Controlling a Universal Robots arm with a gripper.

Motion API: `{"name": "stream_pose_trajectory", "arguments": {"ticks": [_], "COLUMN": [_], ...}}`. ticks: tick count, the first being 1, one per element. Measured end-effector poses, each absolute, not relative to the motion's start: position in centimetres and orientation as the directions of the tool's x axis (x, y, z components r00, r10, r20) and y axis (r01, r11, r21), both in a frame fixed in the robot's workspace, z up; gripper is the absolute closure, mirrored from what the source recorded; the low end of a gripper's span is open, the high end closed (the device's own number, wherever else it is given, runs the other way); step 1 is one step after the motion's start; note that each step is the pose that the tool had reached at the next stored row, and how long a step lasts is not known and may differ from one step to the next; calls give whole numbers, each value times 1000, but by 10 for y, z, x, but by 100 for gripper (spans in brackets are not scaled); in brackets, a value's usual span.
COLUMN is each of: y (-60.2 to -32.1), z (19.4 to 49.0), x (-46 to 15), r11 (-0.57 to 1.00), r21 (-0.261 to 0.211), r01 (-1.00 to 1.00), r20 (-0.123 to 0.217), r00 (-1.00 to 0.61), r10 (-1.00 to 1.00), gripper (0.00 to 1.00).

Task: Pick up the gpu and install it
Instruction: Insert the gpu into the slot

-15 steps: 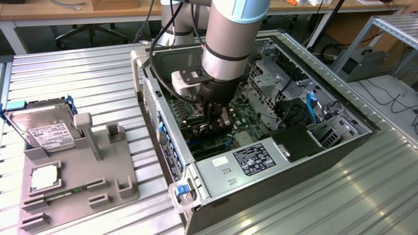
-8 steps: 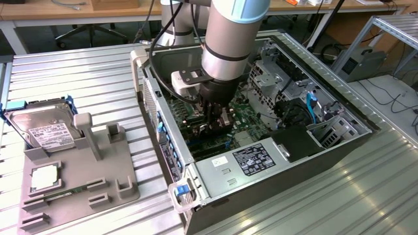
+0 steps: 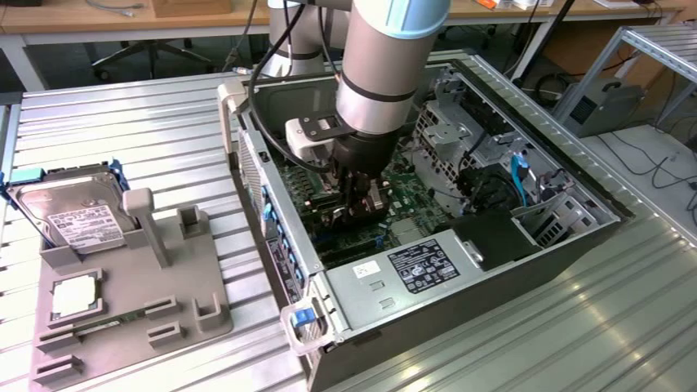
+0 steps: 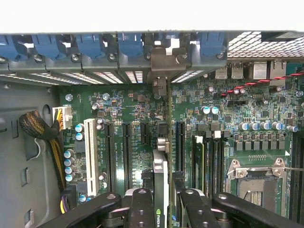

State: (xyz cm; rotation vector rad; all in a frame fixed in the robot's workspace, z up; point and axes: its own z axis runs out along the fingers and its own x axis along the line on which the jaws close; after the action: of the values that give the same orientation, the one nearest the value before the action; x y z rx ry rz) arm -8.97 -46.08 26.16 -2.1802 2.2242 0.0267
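desk [image 3: 130, 139]: ribbed metal top, carries the open PC case and a grey parts holder.
PC case [image 3: 566, 233]: lies on its side, side panel off, mobo facing up; PSU [image 3: 419, 265] w/ label at the near end.
arm [image 3: 376, 73]: reaches straight down into the case over the mobo, expansion-slot area.
parts holder [image 3: 163, 286]: on the exterior view's left of the case, well apart from the arm; hard drive [image 3: 71, 214] sits in it at the back, small green mem stick [image 3: 104, 320] lower down. The upright posts in the middle of the holder have nothing in them.
mobo [image 4: 237, 114]: green, row of black slots plus one white slot; bare CPU socket [image 4: 259, 180] off to one side.
hand [image 4: 161, 202]: fingers partly closed, pinching the gpu by its upper edge, one finger each side.
gpu [image 4: 160, 183]: held edge-on, upright, thin board running from the hand toward the rear slot brackets; bracket end [image 4: 164, 61] is up against the rear slot opening by the blue clips.
progress: pick-up looks done, card is inside the case and lined up over a slot between the black connectors. Can't tell if the edge connector is fully seated. Left, judging by this: final seating if not home yet, and letting go.
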Motion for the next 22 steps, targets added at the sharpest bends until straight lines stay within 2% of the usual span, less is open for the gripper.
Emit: {"name": "stream_pose_trajectory", "arguments": {"ticks": [22], "y": [-461], "z": [264], "x": [-91], "r11": [20], "r21": [-12], "r01": [-1000], "r20": [-32], "r00": [-19], "r10": [-999], "gripper": [74]}}
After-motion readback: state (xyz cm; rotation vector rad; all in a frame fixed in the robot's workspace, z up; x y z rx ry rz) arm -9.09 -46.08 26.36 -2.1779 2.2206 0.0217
